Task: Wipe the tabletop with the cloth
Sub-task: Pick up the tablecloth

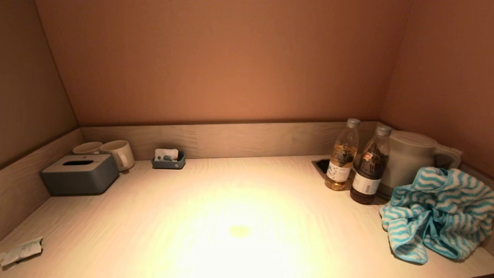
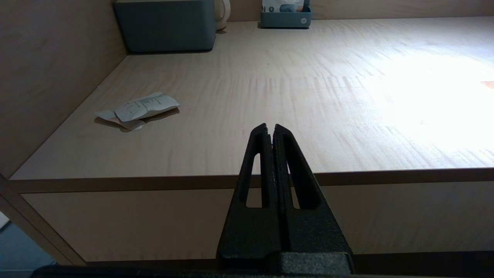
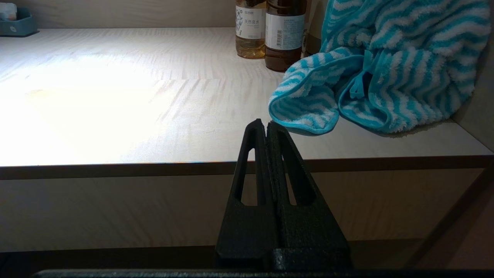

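Observation:
A crumpled blue-and-white striped cloth (image 1: 438, 210) lies at the right end of the light wooden tabletop (image 1: 231, 200), against the right wall; it also shows in the right wrist view (image 3: 370, 73). My right gripper (image 3: 266, 123) is shut and empty, held in front of and above the table's front edge, short of the cloth. My left gripper (image 2: 270, 126) is shut and empty, likewise before the front edge at the left side. Neither gripper shows in the head view. A small yellowish spot (image 1: 239, 231) sits on the bright middle of the tabletop.
Two drink bottles (image 1: 343, 154) (image 1: 370, 170) and a grey kettle (image 1: 409, 158) stand behind the cloth. A grey tissue box (image 1: 81, 173), two mugs (image 1: 117, 153) and a small blue tray (image 1: 168, 159) stand at the back left. A crumpled paper (image 1: 21, 251) lies at the front left.

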`<state>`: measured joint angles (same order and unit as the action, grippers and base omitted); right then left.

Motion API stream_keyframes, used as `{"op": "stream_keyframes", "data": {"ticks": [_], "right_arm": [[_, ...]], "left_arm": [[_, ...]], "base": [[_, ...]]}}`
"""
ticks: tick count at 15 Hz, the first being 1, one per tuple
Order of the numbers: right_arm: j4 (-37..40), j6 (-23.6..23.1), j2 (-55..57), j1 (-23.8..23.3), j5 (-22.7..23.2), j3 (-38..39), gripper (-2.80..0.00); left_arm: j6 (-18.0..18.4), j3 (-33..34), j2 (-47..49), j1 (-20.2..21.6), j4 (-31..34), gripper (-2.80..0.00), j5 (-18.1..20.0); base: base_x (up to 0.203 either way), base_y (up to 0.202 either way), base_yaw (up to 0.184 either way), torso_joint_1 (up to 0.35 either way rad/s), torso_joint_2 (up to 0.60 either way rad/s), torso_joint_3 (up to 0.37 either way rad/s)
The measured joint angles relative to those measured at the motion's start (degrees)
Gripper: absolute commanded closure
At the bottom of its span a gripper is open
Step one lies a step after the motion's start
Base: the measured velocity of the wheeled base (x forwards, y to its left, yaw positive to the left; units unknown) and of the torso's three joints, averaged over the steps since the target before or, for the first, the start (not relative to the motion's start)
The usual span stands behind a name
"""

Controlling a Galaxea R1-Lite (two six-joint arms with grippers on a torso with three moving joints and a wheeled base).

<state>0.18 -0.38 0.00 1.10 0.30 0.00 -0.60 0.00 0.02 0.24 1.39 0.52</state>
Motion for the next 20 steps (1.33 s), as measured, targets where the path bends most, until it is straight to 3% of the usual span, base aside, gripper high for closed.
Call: {"op": "stream_keyframes", "data": {"ticks": [11,16,20], "right_arm": [[0.6,-1.8,0.0,-0.1,-0.4,-1.0,0.0],[5.8,-2.9,2.3,-0.1,-2.6,-11.6,0.0],[9.5,-1.4,19.1,0.0,-5.3,-21.2,0.0]], "left_arm": [[0.0,0.0,0.0,0.0,0.0,0.0,0.0],[0.0,0.0,0.0,0.0,0.0,0.0,0.0],[0.0,0.0,0.0,0.0,0.0,0.0,0.0]], "base": [[0.0,0.0,0.0,0.0,0.0,0.0],[0.0,0.0,0.0,0.0,0.0,0.0],[0.0,0.0,0.0,0.0,0.0,0.0]]}}
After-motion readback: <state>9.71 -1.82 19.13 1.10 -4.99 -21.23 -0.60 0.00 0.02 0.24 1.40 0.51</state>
